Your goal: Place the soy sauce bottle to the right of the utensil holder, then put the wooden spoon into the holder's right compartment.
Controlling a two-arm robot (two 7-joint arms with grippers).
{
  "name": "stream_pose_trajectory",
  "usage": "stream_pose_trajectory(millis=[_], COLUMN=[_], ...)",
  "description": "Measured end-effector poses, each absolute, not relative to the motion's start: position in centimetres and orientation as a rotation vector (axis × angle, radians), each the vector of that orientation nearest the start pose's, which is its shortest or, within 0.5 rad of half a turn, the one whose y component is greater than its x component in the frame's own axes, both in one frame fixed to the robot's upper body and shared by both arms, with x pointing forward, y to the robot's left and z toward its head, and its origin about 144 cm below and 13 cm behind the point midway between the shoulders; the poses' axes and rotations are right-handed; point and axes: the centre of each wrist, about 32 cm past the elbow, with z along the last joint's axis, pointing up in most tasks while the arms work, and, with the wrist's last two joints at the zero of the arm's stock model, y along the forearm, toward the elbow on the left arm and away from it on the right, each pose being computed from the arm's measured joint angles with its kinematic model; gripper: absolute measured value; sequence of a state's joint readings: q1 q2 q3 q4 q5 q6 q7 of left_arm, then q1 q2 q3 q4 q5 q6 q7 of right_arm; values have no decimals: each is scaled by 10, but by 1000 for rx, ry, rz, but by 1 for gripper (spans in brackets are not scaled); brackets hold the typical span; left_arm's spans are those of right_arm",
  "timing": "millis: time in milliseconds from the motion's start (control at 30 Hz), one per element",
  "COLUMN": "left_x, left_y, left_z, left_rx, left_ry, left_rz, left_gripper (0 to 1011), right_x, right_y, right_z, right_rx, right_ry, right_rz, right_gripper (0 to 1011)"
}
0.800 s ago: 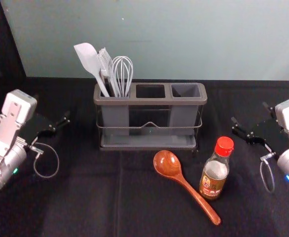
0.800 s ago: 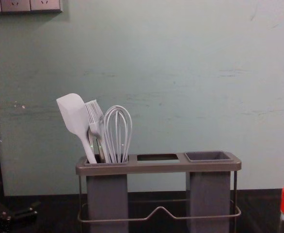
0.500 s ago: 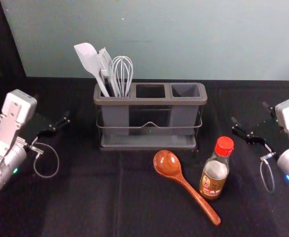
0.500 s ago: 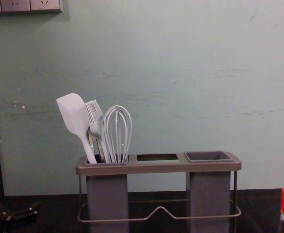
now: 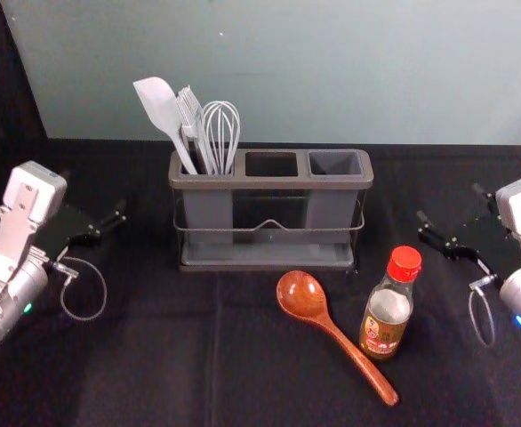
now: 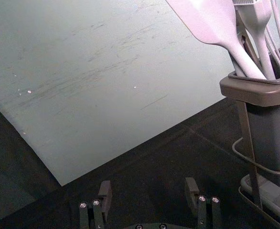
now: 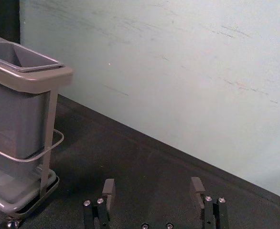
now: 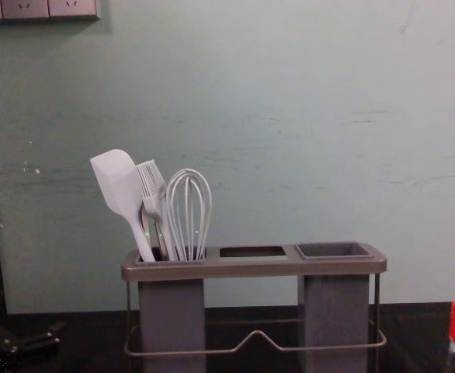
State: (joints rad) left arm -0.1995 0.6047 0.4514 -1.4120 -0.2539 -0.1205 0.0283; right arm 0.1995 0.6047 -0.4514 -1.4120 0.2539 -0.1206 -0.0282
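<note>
Bottle upright beside spoon, both before holder. Left gripper left of holder, right gripper right of bottle; each one's fingers apart.

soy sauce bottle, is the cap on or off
On. The red cap covers the top of the soy sauce bottle, as the head and chest views both show.

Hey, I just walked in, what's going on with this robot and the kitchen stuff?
Nothing is being handled right now. The left claw and right claw are open and empty, on either side of the utensil holder. The soy sauce bottle stands in front of the holder, toward its right end, and the wooden spoon lies beside the bottle, not yet in the holder. A spatula and whisk are in the left compartment.
</note>
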Motion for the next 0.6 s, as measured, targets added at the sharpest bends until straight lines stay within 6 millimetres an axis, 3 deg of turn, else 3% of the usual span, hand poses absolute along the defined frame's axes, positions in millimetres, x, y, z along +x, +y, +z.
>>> stream_pose_trajectory(millis=[600], left_x=[489], left_y=[310], left_z=[1140], left_rx=[304], left_ry=[-285], left_rz=[1248], left_gripper=[1005], right_x=[485], right_y=[-311], right_z=[1140], right_rx=[-299], right_ry=[-289], right_rz=[-1248], right_gripper=[1003])
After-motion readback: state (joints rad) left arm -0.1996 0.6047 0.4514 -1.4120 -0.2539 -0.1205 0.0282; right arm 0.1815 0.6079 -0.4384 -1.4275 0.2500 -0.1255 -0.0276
